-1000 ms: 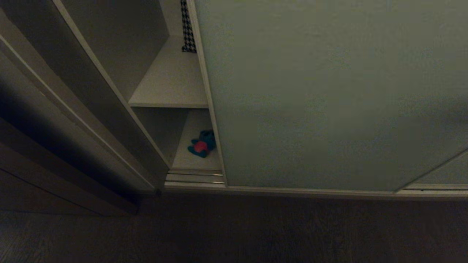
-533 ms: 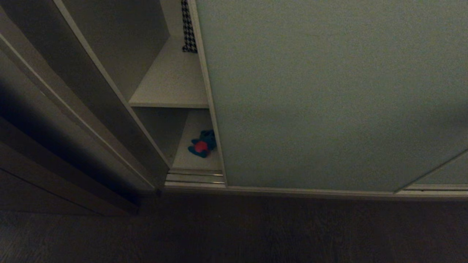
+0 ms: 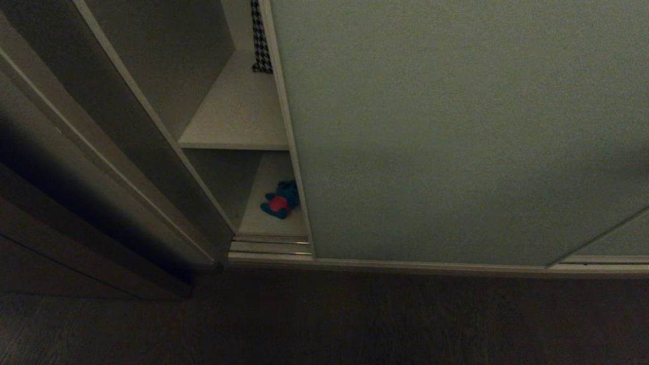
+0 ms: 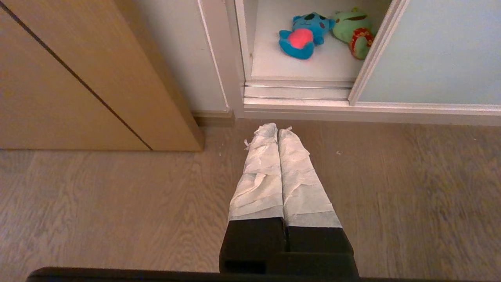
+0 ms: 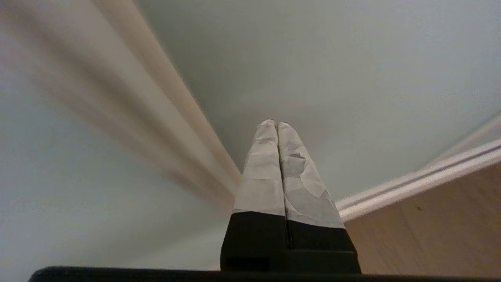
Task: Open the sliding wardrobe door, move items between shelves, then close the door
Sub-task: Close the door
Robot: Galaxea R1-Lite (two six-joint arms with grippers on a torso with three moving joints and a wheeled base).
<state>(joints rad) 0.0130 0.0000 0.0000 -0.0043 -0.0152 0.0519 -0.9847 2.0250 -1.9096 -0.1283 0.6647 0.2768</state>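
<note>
The sliding wardrobe door [image 3: 456, 132], a pale grey-green panel, covers most of the wardrobe and leaves a narrow gap at its left edge. In that gap lies the blue plush toy [image 3: 280, 201] on the bottom shelf [image 3: 263, 225], under an upper shelf [image 3: 238, 111]. The left wrist view shows the blue toy [image 4: 301, 35] beside the green frog [image 4: 354, 33], the frog partly behind the door frame [image 4: 375, 51]. My left gripper [image 4: 278, 129] is shut and empty over the floor, short of the door track. My right gripper [image 5: 276, 123] is shut and empty, its tips close to the door panel [image 5: 332, 58]. Neither arm shows in the head view.
A houndstooth cushion [image 3: 260, 35] stands at the back of the upper shelf. A brown wooden side panel [image 4: 78, 78] stands left of the opening. The door track [image 4: 297, 92] runs along the wardrobe's foot. Wooden floor [image 3: 324, 319] lies in front. A light frame strip [image 5: 164, 102] shows streaked.
In the head view the door, blue toy and cushion stay where they were. A shadow over the door's right part has drawn back toward the right edge.
</note>
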